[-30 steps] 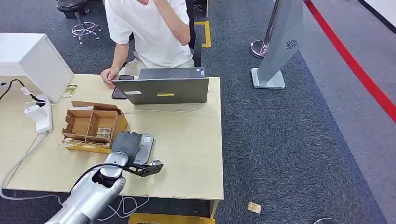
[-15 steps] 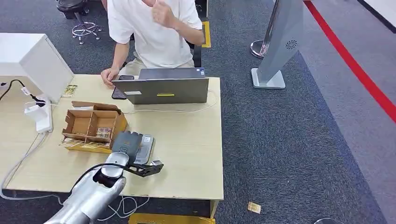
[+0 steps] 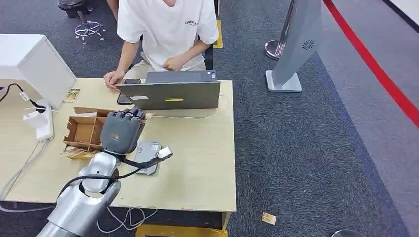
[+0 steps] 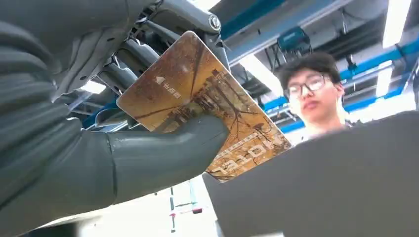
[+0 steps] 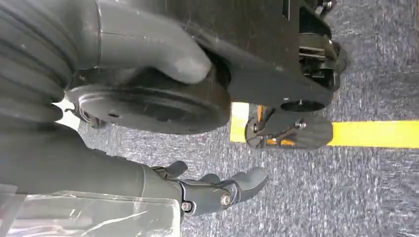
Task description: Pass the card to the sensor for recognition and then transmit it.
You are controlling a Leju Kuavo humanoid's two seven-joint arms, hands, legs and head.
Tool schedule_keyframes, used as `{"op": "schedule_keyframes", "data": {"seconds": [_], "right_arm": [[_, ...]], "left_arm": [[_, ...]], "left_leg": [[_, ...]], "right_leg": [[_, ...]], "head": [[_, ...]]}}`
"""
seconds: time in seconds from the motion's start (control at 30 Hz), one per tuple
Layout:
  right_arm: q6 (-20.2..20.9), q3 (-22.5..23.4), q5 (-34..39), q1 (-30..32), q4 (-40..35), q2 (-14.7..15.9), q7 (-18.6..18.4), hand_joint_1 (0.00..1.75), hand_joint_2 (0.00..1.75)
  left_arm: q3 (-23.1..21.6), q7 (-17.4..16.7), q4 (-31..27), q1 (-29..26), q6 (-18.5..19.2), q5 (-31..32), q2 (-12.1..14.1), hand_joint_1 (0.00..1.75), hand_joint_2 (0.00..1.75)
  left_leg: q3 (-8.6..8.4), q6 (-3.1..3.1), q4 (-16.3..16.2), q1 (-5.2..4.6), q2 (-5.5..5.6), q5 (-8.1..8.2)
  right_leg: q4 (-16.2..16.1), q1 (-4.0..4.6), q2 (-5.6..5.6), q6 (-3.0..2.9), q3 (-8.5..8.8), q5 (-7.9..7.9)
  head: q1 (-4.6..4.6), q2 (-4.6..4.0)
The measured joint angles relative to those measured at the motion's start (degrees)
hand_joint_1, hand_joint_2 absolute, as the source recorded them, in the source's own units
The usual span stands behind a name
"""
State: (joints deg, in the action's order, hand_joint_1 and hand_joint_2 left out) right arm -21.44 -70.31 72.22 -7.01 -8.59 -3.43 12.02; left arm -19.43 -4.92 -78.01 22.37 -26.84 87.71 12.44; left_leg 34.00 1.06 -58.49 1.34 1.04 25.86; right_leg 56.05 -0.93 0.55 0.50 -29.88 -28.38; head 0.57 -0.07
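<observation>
Card (image 4: 197,103): pinched by left hand (image 3: 120,131), raised above cardboard tray (image 3: 81,131).
Sensor (image 3: 146,154): flat on table (image 3: 197,168), just beside tray.
Laptop (image 3: 170,94): behind, person (image 3: 165,29) seated there.
Right hand (image 5: 217,190): hanging over carpet, fingers apart, holding nothing.

The head view looks forward and down from high on the robot's body, taking in the wooden counter (image 3: 197,163), the grey laptop (image 3: 170,95) at its far edge, a seated person (image 3: 168,29) behind it and grey carpet to the right. The left wrist view sits close behind the left robot hand (image 4: 99,143), tilted upward past a card (image 4: 202,103) toward the laptop's back, the person and the ceiling lights. Both views share the left robot hand (image 3: 120,131), the laptop and the person. The right wrist view hangs low behind the right robot hand (image 5: 212,190), facing down at carpet and a yellow floor line (image 5: 375,133).
</observation>
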Motion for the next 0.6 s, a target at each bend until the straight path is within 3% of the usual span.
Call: {"op": "schedule_keyframes", "data": {"seconds": [0.5,0.6], "right_arm": [[0.0,-0.13,0.02,-0.04,0.0,-0.07,-0.02,0.0,1.75],[0.0,-0.52,-0.13,-0.1,0.0,-0.07,-0.04,0.0,1.75]], "left_arm": [[1.45,-0.11,-0.55,0.09,-0.96,0.7,0.13,1.75,1.75],[2.69,-0.7,-0.55,0.82,-3.04,1.23,0.98,1.75,1.75]], "left_leg": [[0.11,0.0,0.0,0.0,-0.01,0.0],[0.11,0.0,0.0,0.0,-0.01,0.0]], "right_leg": [[0.0,0.0,0.0,0.0,-0.1,0.0],[0.0,0.0,0.01,0.0,-0.12,0.0]], "head": [[0.0,0.02],[0.0,0.02]]}}
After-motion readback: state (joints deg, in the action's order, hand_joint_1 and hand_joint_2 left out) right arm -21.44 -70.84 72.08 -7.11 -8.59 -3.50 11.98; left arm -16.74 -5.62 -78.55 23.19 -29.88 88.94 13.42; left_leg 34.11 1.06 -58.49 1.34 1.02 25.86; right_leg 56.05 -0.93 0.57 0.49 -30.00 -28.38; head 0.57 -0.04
